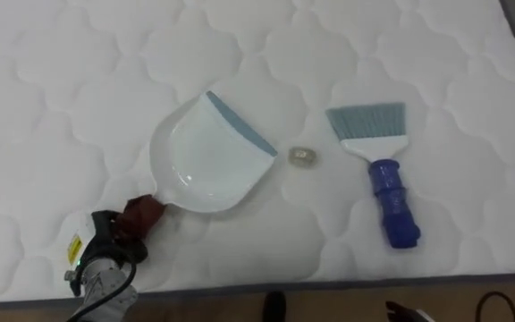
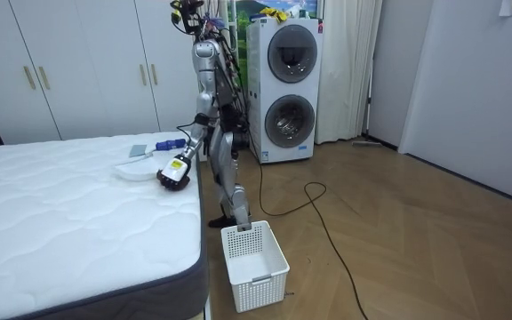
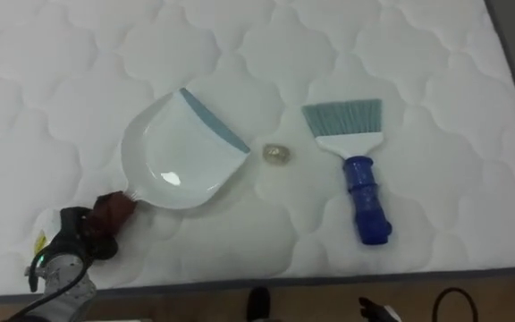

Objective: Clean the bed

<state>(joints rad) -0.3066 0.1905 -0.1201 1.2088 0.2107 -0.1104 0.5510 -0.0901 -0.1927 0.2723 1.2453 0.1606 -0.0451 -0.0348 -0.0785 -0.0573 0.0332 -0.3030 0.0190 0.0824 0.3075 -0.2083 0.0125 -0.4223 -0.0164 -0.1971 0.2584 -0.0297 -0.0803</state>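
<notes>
Partly inside left hand, dustpan handle.

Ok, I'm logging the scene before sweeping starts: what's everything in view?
mattress: one, white, quilted, under the tools.
dustpan: one, white with blue-grey lip, on the mattress, left.
scrap: one, pale, between dustpan and brush.
brush: one, blue handle, pale bristles, on the mattress, right.
basket: one, white, on the floor by the bed's corner.
washing machines: two, white, stacked against the wall.
wardrobe: one, white doors, behind the bed.
left hand: dark, curled round the dustpan's brown handle.
right hand: barely a tip at the eye view's lower edge.
</notes>
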